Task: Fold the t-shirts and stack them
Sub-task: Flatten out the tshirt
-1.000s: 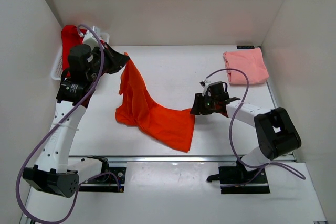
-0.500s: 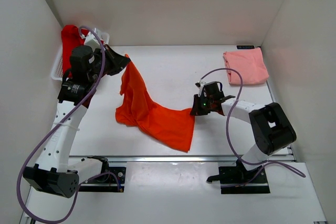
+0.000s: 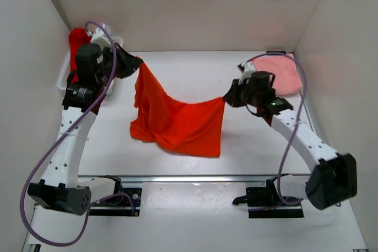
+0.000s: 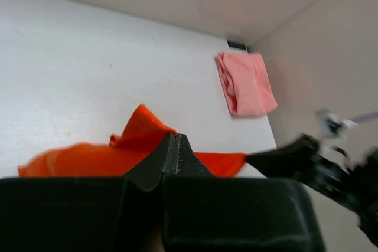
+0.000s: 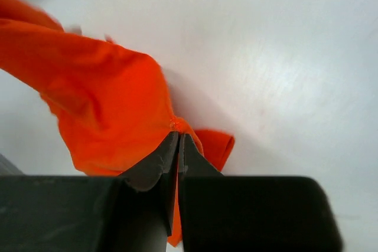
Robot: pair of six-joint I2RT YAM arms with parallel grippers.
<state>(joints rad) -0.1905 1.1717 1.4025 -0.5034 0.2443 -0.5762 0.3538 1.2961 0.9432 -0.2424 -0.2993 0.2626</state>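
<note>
Two arms hold an orange t-shirt [image 3: 177,122] up between them above the middle of the white table [image 3: 189,69]. The left pincer [image 3: 140,64] is closed tight on one upper corner of the cloth, and the right pincer [image 3: 226,99] is closed just as tight on the other; both wrist views show the jaws pressed together with orange fabric caught at the tips. The held top edge sags between the two grips. Its long axis runs left to right across the table, the left end nearer the back wall. The rest of the shirt hangs down towards the front edge, its lower left folds bunched and apparently resting on the table.

The step in hand looks like spreading the shirt. Done well, it calls for drawing the pincers evenly apart until the sag goes, levelling the two corners, then lowering the cloth flat without wrinkles.

A folded salmon-pink t-shirt [image 3: 276,75] lies at the far right. A red t-shirt [image 3: 75,41] sits at the white basket [image 3: 62,79], far left.
</note>
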